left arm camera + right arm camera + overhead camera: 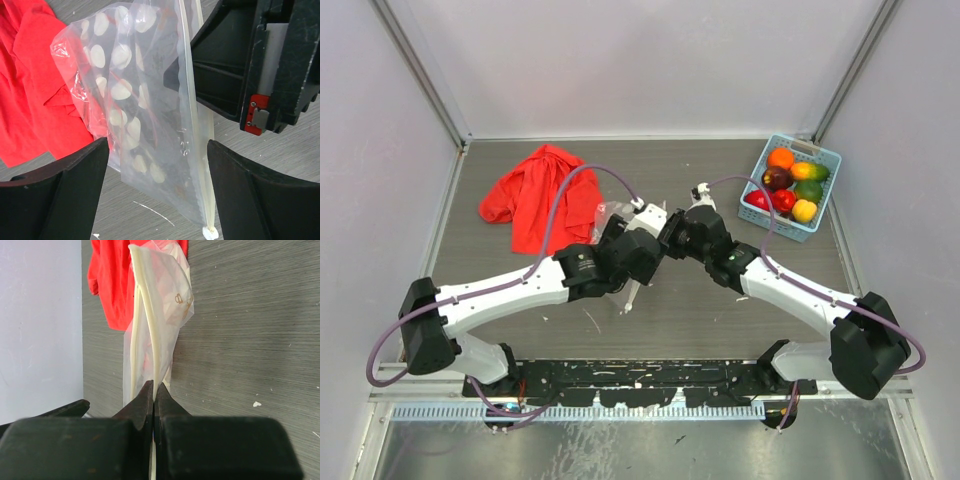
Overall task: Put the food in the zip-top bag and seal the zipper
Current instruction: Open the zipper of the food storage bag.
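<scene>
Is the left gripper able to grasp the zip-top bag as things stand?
Probably yes: the left gripper stands open with the zip-top bag hanging between its fingers; the right gripper pinches only the zipper.

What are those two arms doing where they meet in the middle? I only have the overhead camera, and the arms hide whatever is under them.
Observer: The right wrist camera shows the right end effector shut on the zipper of the zip-top bag.
Operator: And the left one, is it gripping the bag too?
Observer: No. Its own wrist camera shows the left end effector wide open, straddling the bag near the zipper edge.
</scene>
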Robot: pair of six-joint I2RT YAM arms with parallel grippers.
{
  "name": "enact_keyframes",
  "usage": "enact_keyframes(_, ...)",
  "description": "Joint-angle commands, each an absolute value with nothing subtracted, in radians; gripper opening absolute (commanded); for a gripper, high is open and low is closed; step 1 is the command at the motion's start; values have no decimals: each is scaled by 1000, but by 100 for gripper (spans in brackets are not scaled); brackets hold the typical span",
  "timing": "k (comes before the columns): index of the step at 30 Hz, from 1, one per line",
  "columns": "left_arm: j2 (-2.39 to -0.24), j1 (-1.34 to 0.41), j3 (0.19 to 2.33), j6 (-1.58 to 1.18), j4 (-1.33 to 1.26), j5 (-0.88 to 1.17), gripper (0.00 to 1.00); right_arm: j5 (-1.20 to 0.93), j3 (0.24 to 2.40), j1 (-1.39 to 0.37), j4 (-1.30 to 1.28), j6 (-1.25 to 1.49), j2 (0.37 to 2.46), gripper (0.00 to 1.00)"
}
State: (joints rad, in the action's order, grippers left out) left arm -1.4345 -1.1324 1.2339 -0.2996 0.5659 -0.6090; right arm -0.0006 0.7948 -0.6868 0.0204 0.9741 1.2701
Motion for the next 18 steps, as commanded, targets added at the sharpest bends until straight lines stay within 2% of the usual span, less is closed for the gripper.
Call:
enact_keyframes(1, -1423, -1123, 1250, -305, 535, -664, 79, 18, 805, -693, 57, 977, 1237, 1)
enact_keyframes(12, -1388, -1110, 1221, -304, 612, -767, 68, 31, 795, -694, 24, 958, 1227, 1)
enact_keyframes(18, -1375, -1109, 1213, -301, 639, -767, 67, 29, 793, -693, 12, 953, 1230, 1)
